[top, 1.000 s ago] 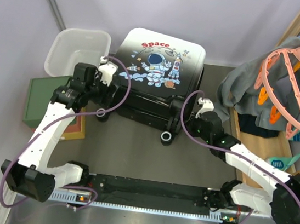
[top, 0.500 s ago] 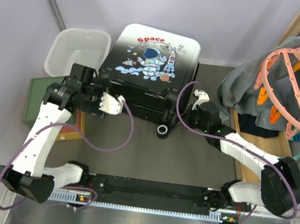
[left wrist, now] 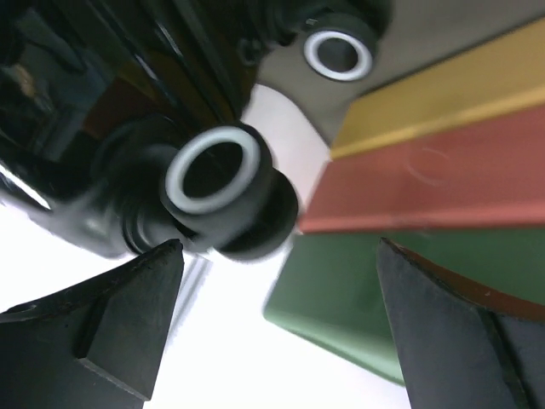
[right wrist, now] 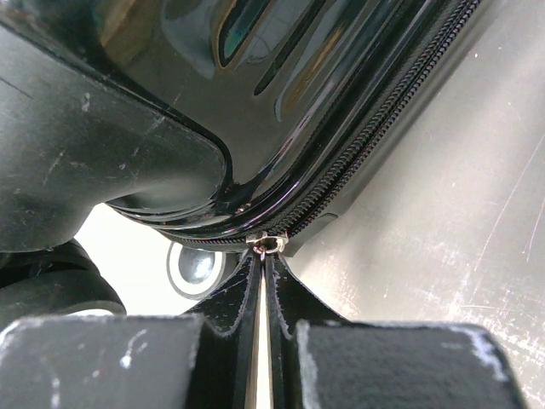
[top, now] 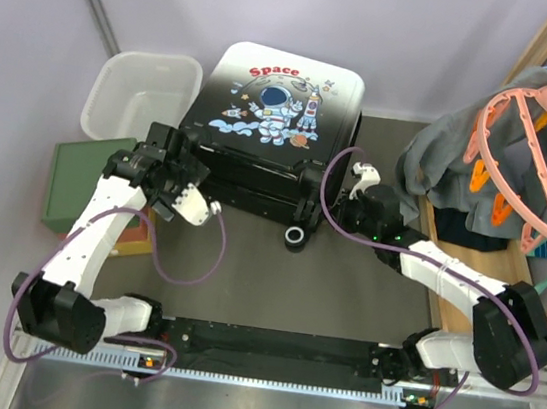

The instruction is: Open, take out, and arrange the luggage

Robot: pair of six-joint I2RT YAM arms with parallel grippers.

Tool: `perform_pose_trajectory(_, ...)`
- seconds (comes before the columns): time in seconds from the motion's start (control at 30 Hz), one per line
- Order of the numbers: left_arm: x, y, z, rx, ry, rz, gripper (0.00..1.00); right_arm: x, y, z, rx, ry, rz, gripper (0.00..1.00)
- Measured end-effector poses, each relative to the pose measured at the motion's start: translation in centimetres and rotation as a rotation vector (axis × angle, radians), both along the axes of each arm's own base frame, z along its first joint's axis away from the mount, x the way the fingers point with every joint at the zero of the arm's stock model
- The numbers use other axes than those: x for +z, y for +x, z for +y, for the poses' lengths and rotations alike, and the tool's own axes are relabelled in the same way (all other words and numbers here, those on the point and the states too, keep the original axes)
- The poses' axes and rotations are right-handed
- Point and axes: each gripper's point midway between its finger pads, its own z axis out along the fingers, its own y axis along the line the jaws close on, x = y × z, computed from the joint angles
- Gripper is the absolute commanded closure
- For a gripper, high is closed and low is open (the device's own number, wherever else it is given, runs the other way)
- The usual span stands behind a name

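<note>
The suitcase lies shut just ahead of the fingers of both arms. The right gripper is clenched on the zipper pull, probably so that the zipper can be drawn along. The left gripper is spread wide and grasps nothing; a wheel is just beyond it. The pinched pull is seen only from the right wrist, not from above.

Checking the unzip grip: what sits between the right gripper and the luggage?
No gap. In the right wrist view, the shut right gripper appears to pinch the small metal zipper pull right at the seam of the luggage.
</note>
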Motion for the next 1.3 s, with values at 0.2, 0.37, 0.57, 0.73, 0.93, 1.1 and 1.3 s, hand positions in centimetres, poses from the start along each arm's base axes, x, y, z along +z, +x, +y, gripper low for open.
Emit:
perform_pose_trajectory(0.2, -1.9, 2.3, -1.3, -0.038, 0.004, -0.014, 0.23, 0.0, 0.0, 0.1, 0.01, -0.002, -0.002, 1.0)
perform_pose_trajectory(0.37, -2.9, 4.2, -1.7, -0.047, 0.03, -0.024, 0.55, 0.0, 0.0, 0.0, 0.015, -0.006, -0.008, 1.0)
perform_pose_trajectory(0.57, -3.1, 5.0, -1.8, -0.046, 0.023, -0.058, 0.78, -0.1, 0.2, 0.5, 0.033, 0.006, -0.015, 1.0)
perform_pose_trajectory(0.73, -3.1, 4.9, -2.5, -0.064, -0.001, -0.115, 0.3, -0.1, 0.2, 0.6, 0.036, 0.009, -0.017, 1.0)
perform_pose_trajectory(0.93, -2.6, 2.2, -11.1, -0.342, -0.188, -0.127, 0.01, 0.0, 0.2, 0.8, 0.033, 0.023, -0.008, 1.0)
perform_pose_trajectory(1.1, 0.3, -0.7, -20.3, -0.594, -0.37, -0.191, 0.01, 0.0, 0.2, 0.8, 0.024, 0.033, 0.001, 1.0)
perform_pose_trajectory(1.3, 1.8, -3.8, -26.9, -0.72, -0.499, -0.175, 0.01, 0.0, 0.1, 0.8, 0.021, 0.037, 0.007, 1.0)
